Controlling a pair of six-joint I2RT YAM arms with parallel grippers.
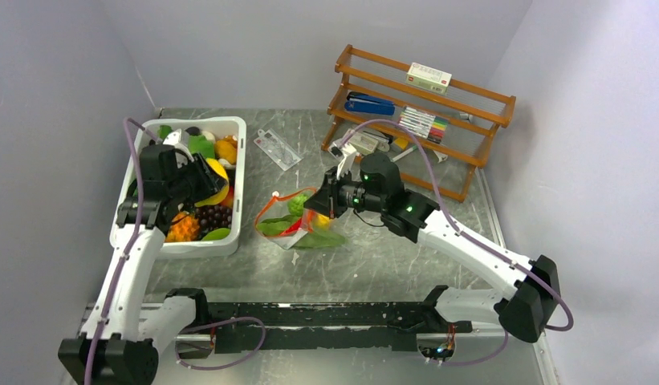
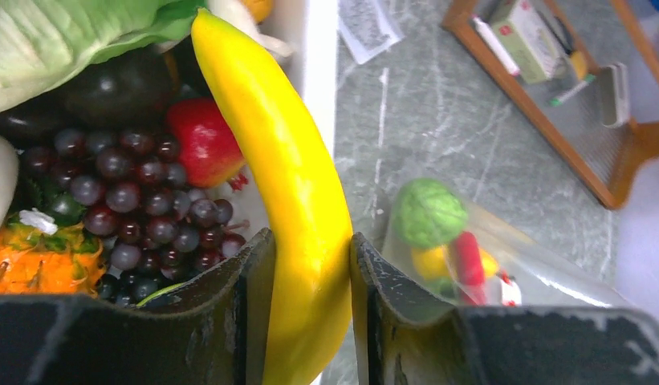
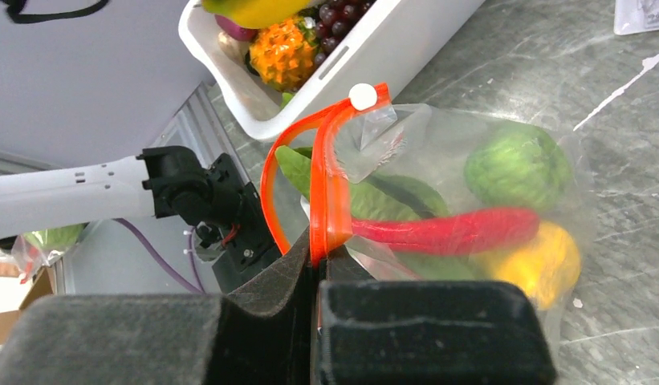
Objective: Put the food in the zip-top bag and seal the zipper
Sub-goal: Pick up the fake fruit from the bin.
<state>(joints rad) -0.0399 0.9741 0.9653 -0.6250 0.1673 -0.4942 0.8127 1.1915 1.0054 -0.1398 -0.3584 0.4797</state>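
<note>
Clamping glossy curved banana (image 2: 298, 216), right jaws pinching thin zipper (image 3: 327, 184)

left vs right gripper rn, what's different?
Load: the left gripper is clamped on a yellow banana; the right gripper pinches the red-orange zipper.
Place: left sits over the white bin, right at the zip-top bag on the table.
Grip: the banana holds the left fingers apart; the right fingers are nearly together on the thin strip.
Shared: both are shut on something.

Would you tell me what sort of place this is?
Probably a robot test cell: plain walls enclose the table, with toy food in a white bin and stationery on a wooden rack.
</note>
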